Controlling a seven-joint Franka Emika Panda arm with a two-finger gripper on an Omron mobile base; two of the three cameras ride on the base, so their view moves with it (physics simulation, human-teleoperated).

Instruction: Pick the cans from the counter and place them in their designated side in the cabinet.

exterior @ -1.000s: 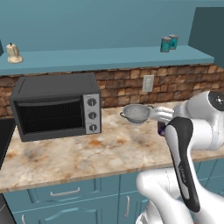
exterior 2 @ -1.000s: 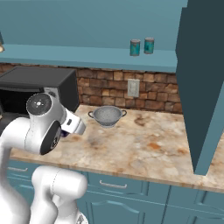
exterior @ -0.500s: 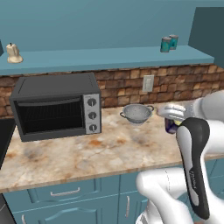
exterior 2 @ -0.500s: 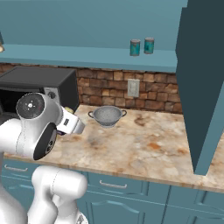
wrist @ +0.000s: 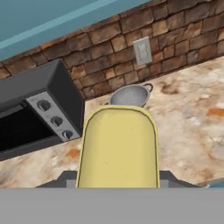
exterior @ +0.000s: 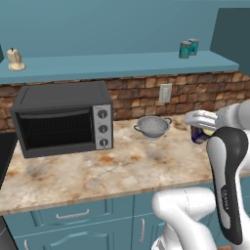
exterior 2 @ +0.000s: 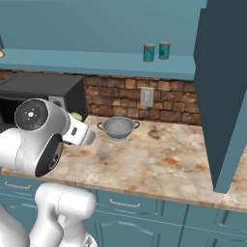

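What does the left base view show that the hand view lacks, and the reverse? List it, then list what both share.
Left base view alone: two cans on the teal shelf, a small pale candle at its left end, drawer fronts, and the gripper shut on a dark blue can.
Hand view alone: that can's yellow top, close up.
Both: toaster oven, colander, wall outlet, brick wall, counter.
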